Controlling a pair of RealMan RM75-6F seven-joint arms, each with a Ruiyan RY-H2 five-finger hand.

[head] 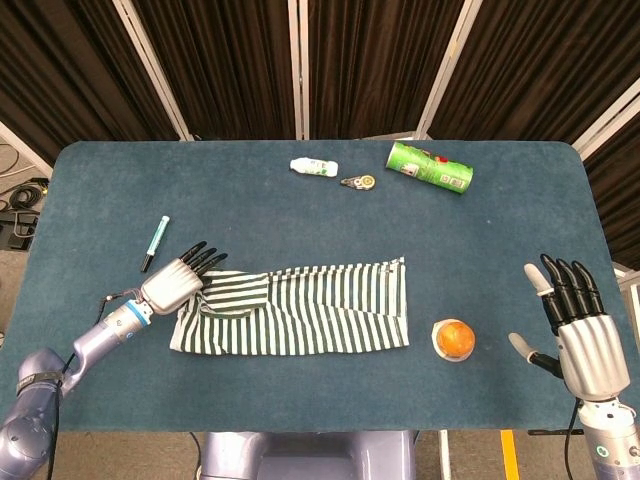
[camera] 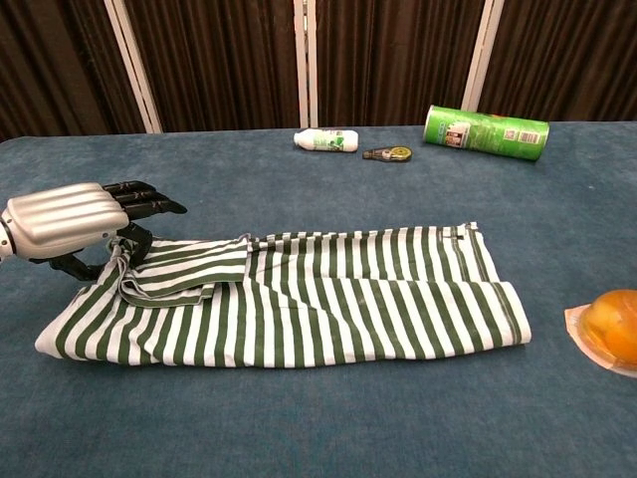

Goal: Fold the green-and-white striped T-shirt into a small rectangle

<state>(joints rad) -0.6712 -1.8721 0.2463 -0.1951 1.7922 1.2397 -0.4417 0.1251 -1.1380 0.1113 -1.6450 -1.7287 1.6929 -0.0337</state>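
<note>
The green-and-white striped T-shirt (head: pixel 300 310) lies as a long band across the middle of the blue table (head: pixel 320 220), with a sleeve flap (camera: pixel 184 269) folded in at its left end. My left hand (head: pixel 180 278) is at that end, its index finger bent down to the cloth and the other fingers stretched out. In the chest view the left hand (camera: pixel 75 221) has its thumb underneath, and the cloth's edge rises up between thumb and fingers. My right hand (head: pixel 575 320) stands open near the table's right edge, well apart from the shirt.
An orange object (head: pixel 454 339) on a small lid sits just right of the shirt. A green can (head: pixel 430 167), a white bottle (head: pixel 314 167) and a small tape dispenser (head: pixel 358 181) lie at the back. A pen (head: pixel 154 243) lies behind my left hand.
</note>
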